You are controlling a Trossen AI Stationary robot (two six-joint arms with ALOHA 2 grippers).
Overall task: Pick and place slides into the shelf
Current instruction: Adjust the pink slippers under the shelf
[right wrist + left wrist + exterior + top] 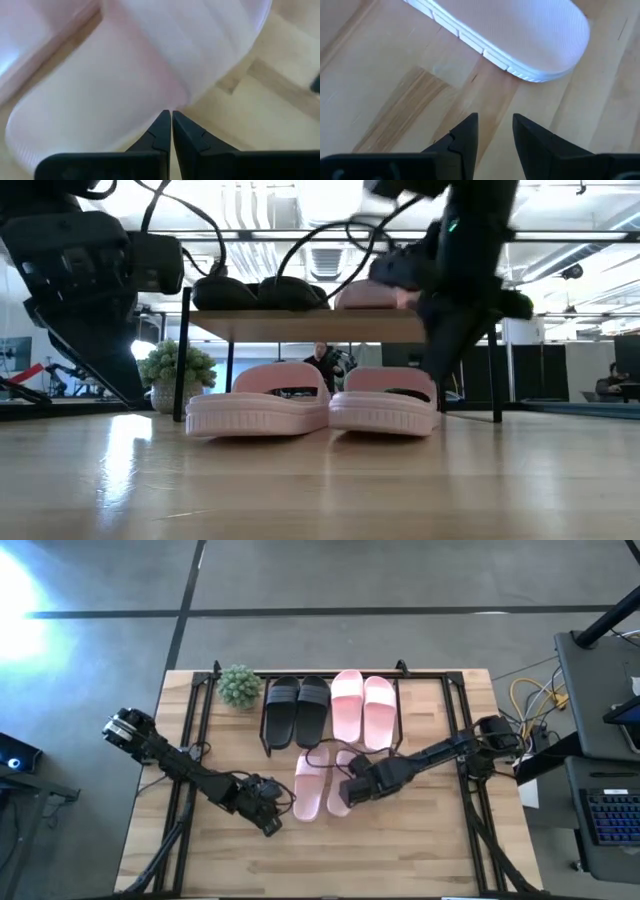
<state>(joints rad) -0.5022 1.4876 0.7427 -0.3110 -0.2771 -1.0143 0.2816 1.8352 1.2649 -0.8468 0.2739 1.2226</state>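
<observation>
Two pale pink slides lie side by side, soles down, on the table in front of the shelf [432, 677]: the left one [308, 788] [258, 408] and the right one [340, 772] [386, 404]. On the shelf's top plank [300, 327] rest two black slides [297, 710] and two more pink slides [362, 708]. My left gripper [270, 818] [495, 131] is open, low over the table just short of the left slide's rounded near end [540, 45]. My right gripper [352, 790] [171, 120] is shut, over the right slide's near part, coming from the table's right. My right gripper's shut fingertips [165, 125] stand right against the right-hand pink slide, where its wide strap [200, 45] meets the footbed [90, 115]. I cannot tell whether they touch it. The slide lies flat on the table.
A small potted plant [238, 685] [176, 370] stands at the shelf's left end. Black cables loop around the slides on the table [318, 752]. Bare wood lies toward the near edge [330, 860]. A desk with cables and a keyboard is off the table's right [600, 740].
</observation>
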